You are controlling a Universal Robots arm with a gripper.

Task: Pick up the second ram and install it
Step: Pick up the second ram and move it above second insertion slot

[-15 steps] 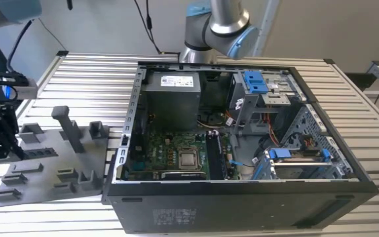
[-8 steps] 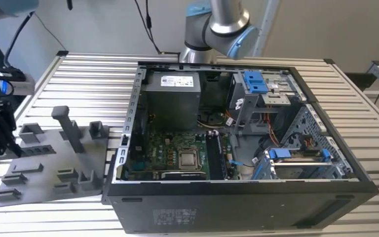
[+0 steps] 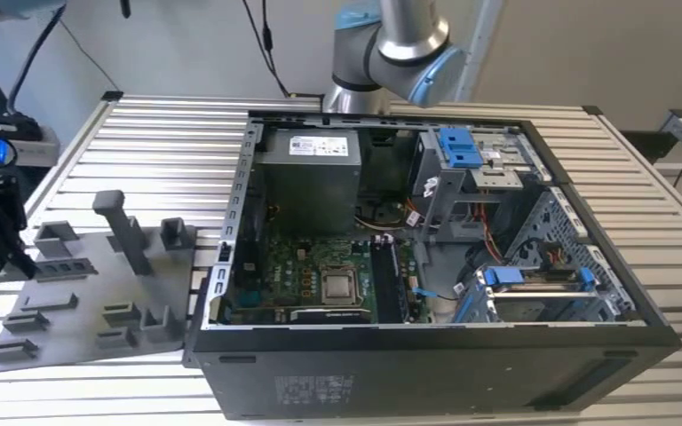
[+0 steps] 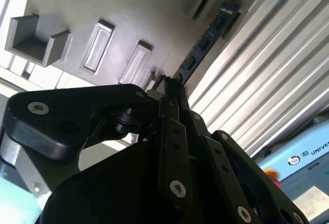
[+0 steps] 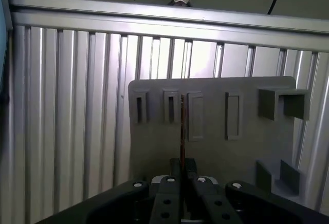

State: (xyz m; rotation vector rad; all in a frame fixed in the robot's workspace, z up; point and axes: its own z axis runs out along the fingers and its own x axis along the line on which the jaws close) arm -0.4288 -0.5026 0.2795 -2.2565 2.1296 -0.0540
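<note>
Here the second ram (image 4: 201,43), a thin, flat dark board with a blue-labelled end, runs along the edge of the matte gray slotted tray (image 4: 128,8). The black gripper (image 4: 167,84) has its jaws clamped on one end.

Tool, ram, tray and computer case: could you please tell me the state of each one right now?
tool: shut on one end of the second ram.
second ram: on edge, gripped by the tool over the gray tray; whether it is lifted clear cannot be told.
gray tray: lying flat on the slatted table, with some slots empty.
computer case: lying on its side, side panel off, inside exposed.
</note>
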